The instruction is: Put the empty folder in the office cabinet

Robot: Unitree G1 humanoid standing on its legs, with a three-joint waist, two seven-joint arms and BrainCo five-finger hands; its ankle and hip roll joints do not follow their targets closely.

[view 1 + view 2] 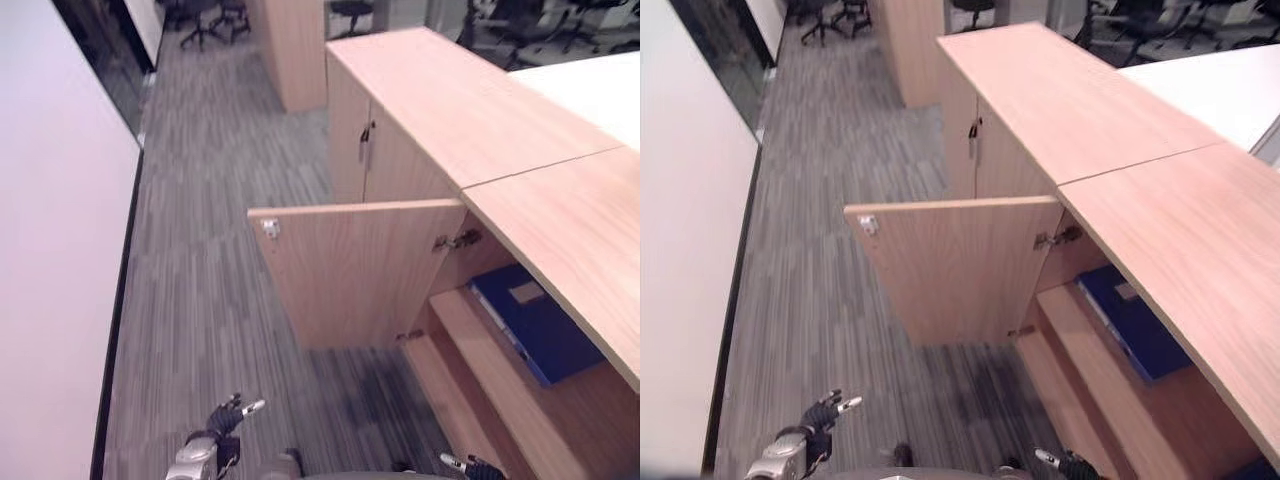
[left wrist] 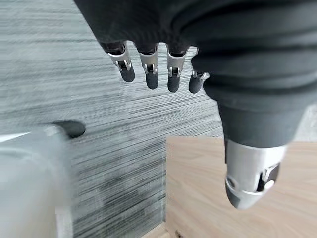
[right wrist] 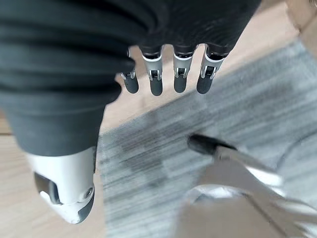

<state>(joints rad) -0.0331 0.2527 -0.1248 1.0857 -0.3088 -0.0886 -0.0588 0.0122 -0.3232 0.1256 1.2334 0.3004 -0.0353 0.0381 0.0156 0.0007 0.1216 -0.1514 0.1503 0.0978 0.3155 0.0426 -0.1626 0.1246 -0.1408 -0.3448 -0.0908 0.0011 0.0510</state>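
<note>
Silver fingers with dark tips hang loose and straight from both of my hands, holding nothing: my left hand (image 2: pixel 198 59) dangles over grey striped carpet (image 1: pixel 200 300) with a pale wooden panel below it, and my right hand (image 3: pixel 168 74) hangs the same way, over the line where carpet meets light wood. From my head I see the left hand low at my side, and just the fingertips of the right hand low down near the cabinet's bottom shelf. Outward from there, the wooden cabinet (image 1: pixel 450 110) runs along my right side, and its door (image 1: pixel 350 270) stands swung wide open toward the carpet, hinged at the cabinet's near section. Inside, on the upper shelf (image 1: pixel 480 330) under the top board, lies the blue folder (image 1: pixel 535 325), flat, its long axis running along the shelf's front edge. It lies forward and to the right of both hands, and well apart from them; my right hand is plainly the nearer of the two. I judge the placing done, since the folder rests fully on the shelf. What remains, if anything, would be the door, whose free edge stands nearer my left hand.
</note>
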